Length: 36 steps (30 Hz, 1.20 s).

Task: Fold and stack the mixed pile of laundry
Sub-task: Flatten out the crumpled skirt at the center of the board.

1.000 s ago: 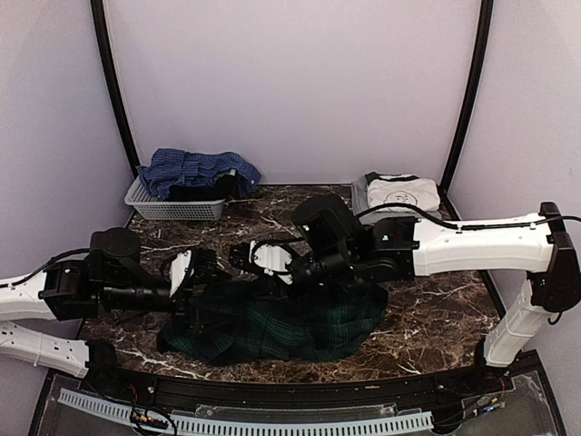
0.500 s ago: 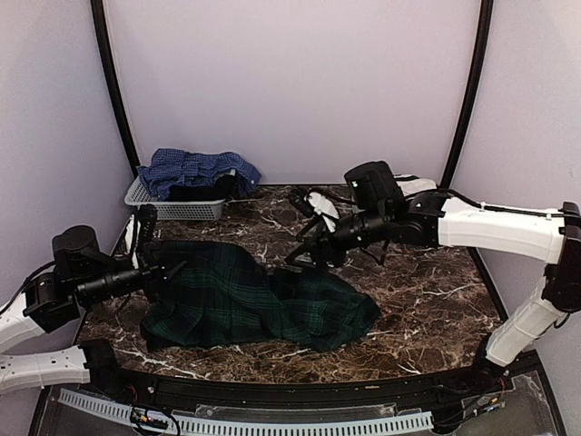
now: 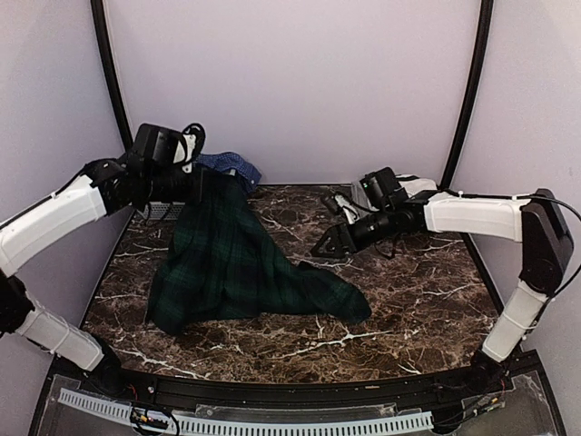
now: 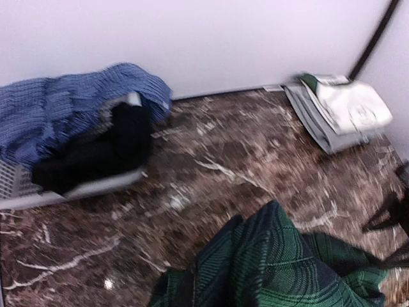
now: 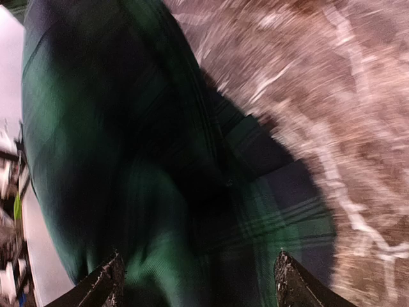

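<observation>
The dark green tartan shirt hangs from my left gripper, which is shut on its top edge high at the back left; its lower part trails across the table. In the left wrist view the shirt covers my fingers. My right gripper stands open just right of the shirt with nothing in it; its view shows the shirt beyond the spread fingertips. The blue checked shirt and a dark item lie in the basket. The folded white tee sits at the back right.
The pale grey basket stands at the back left, mostly hidden by my left arm. A folded grey garment lies under the white tee. Marble table with black frame posts at both back corners.
My left gripper shut on the tartan shirt and lifted it up and back to the left. My right gripper opened, let go of the shirt and drew back to the right.
</observation>
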Motion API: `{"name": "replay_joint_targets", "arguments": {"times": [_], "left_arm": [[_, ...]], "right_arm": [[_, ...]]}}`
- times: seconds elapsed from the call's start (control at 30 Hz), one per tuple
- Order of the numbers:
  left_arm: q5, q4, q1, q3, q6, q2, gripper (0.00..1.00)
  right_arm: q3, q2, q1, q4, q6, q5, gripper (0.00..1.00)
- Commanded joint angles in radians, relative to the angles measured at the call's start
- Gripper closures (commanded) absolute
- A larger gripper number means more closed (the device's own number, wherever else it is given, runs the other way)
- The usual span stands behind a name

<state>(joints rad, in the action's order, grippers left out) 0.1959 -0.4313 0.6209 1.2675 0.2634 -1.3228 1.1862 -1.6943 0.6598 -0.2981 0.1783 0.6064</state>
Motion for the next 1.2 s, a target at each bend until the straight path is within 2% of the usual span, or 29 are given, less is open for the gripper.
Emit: {"name": "replay_joint_targets", "arguments": {"times": [0.0,0.1,0.13,0.17,0.23,0.33,0.43,0.53,0.67,0.83,0.97,1.07,1.17], "left_arm": [[0.067,-0.038,-0.196,0.342,-0.071,-0.135,1.0],[0.073,-0.08,-0.214,0.658,-0.142,-0.289,1.0],[0.002,-0.076,-0.213,0.742,-0.169,-0.303,1.0],[-0.151,-0.061,-0.209,0.761,-0.182,-0.31,1.0],[-0.318,-0.015,-0.152,0.762,-0.252,-0.29,1.0],[-0.428,-0.031,0.051,0.66,-0.474,-0.259,1.0],[-0.615,-0.078,0.178,0.505,-0.561,-0.236,1.0],[-0.622,-0.046,0.334,0.213,-0.586,-0.218,1.0],[-0.56,0.068,0.468,-0.104,-0.542,-0.228,1.0],[-0.409,0.138,0.563,-0.284,-0.515,-0.232,1.0],[-0.385,0.243,0.585,-0.413,-0.512,-0.133,0.99],[-0.357,0.276,0.591,-0.453,-0.526,-0.084,0.96],[-0.322,0.32,0.624,-0.519,-0.589,-0.057,0.92]], "right_arm": [[0.004,0.128,-0.128,0.067,0.086,0.025,0.23],[0.012,0.171,-0.19,0.053,0.089,0.02,0.22],[0.012,0.186,-0.204,0.05,0.087,0.02,0.22],[0.01,0.199,-0.216,0.047,0.084,0.021,0.21],[0.001,0.221,-0.241,0.035,0.076,0.016,0.21],[-0.026,0.257,-0.277,0.033,0.074,0.013,0.2],[-0.057,0.296,-0.314,0.02,0.093,0.0,0.2],[-0.094,0.333,-0.334,-0.004,0.098,-0.026,0.2],[-0.133,0.358,-0.335,-0.058,0.094,-0.049,0.21],[-0.207,0.402,-0.32,-0.074,0.106,0.017,0.27],[-0.212,0.392,-0.218,-0.123,0.089,0.011,0.33],[-0.202,0.361,-0.127,-0.15,0.071,-0.013,0.39],[-0.188,0.315,-0.044,-0.15,0.074,-0.058,0.43]]}}
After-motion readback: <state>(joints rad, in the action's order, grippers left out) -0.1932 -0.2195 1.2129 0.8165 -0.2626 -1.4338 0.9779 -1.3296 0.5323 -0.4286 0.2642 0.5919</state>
